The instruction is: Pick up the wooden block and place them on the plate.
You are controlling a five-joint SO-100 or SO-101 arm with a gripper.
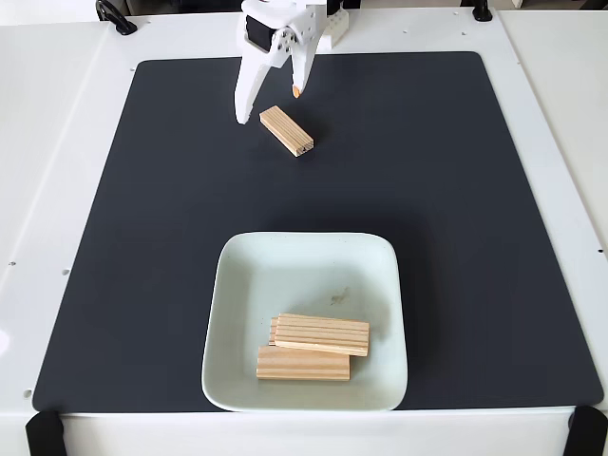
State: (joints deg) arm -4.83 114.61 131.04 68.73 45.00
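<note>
White two-finger gripper [270, 106] gapes empty over pale wooden block [287, 130] near mat's far edge; straddle its narrow width, then close.

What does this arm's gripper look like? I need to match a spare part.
The gripper is white plastic with two fingers: one long, broad, tapering finger and a thinner one with a small orange tip. A black block and a round white disc with small holes sit above the fingers.

White plastic arm [285, 28] with a black motor block, round holes, and an orange-tipped slim finger.
</note>
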